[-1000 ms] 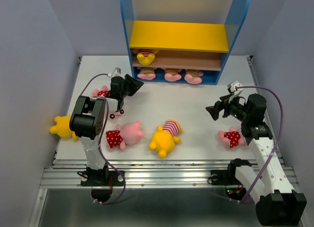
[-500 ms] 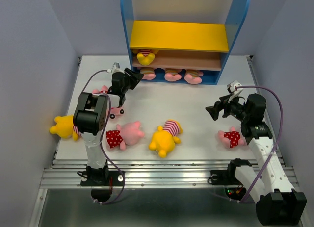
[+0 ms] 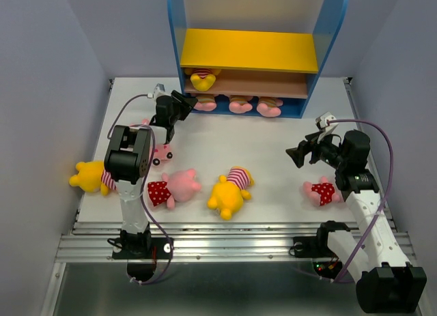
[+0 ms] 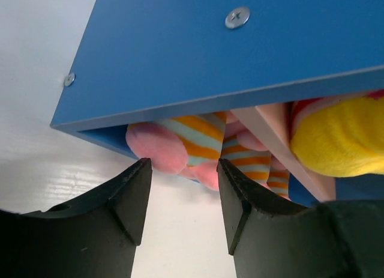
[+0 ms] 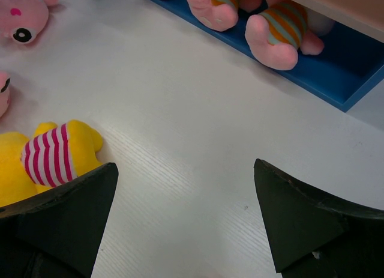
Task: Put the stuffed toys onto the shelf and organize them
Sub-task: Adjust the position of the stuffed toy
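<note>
White links; black joints; purple cables; matte black left claw, right claw.

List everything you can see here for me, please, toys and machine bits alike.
shelf: one; blue sides and base, yellow and brown boards; at the table's far edge.
striped-shirt pigs: three; pink; on the shelf's blue base.
yellow bears: three; red-striped shirts; one on the brown board, two on the table.
dotted pigs: three; pink, red outfits; on the table, one partly hidden behind the left arm.
table: one; white.
right arm: one; black and white; near right.
left tool: black; open, empty; by the shelf's lower left corner.
right tool: black; open, empty; above the table.
</note>
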Available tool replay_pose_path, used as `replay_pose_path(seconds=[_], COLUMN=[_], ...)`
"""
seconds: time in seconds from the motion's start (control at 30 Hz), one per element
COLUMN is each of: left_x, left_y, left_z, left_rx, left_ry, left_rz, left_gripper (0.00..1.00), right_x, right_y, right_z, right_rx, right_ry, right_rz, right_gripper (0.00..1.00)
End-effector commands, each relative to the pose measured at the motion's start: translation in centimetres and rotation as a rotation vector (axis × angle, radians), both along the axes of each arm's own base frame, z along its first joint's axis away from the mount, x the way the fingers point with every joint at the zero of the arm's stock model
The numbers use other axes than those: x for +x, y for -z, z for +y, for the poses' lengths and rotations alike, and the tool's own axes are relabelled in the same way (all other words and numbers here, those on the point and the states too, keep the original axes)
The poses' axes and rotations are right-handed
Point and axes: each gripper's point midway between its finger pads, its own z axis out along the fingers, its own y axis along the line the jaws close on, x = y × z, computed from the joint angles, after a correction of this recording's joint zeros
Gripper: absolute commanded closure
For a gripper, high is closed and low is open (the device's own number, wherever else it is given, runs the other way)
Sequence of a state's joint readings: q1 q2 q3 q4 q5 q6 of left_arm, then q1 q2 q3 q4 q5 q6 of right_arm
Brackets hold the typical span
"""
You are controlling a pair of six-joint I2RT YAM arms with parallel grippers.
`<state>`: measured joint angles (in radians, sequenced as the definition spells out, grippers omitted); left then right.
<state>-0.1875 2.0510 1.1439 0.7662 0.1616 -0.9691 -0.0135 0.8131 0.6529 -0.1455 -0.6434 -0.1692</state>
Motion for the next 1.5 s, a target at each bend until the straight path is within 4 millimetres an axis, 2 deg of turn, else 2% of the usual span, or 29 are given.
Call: replay_pose_path(seconds=[0.0,0.4,0.53,0.6,0.7,0.73,0.77,0.9,1.17,1.47], left_x=[1.7,2.2,2.4,2.5,2.4,2.4,2.4,2.4,1.9,0.7], left_y=[-1.9,-0.6,-0.7,-1.0,-1.4,-1.9,-2.2,-2.9,-5.7,-7.1], left_z=[0.5,0.4,0.3,0.3,0.2,0.3,0.2,0.2,0.5,0.9], left_rx=[0.013,0.029,0.026,0.026,0.029,0.032,0.034,0.041,0.041,0.037], left_ry=[-0.024,-0.008,0.001,0.008,0.015,0.016,0.018,0.025,0.019,0.003], left_rz=[-0.051,-0.012,-0.018,-0.029,-0.042,-0.057,-0.064,-0.086,-0.165,-0.217], left_gripper=[0.43,0.48,0.58,0.67,0.86,0.95,0.99,1.0,1.0,1.0], right_x=[0.4,0.5,0.5,0.6,0.6,0.6,0.6,0.6,0.6,0.7], right_y=[-0.4,-0.3,-0.3,-0.2,-0.3,-0.3,-0.3,-0.4,-0.3,-0.3], right_z=[-0.1,-0.2,-0.2,-0.3,-0.3,-0.3,-0.3,-0.3,-0.3,-0.4], right_rx=[-0.012,-0.014,-0.015,-0.016,-0.016,-0.016,-0.016,-0.016,-0.017,-0.019], right_ry=[-0.007,-0.003,0.0,0.001,0.002,0.003,0.003,0.004,0.005,0.008], right_rz=[-0.043,-0.04,-0.04,-0.039,-0.04,-0.04,-0.041,-0.043,-0.041,-0.04], right_gripper=[0.0,0.0,0.0,0.0,0.0,0.0,0.0,0.0,0.0,0.0])
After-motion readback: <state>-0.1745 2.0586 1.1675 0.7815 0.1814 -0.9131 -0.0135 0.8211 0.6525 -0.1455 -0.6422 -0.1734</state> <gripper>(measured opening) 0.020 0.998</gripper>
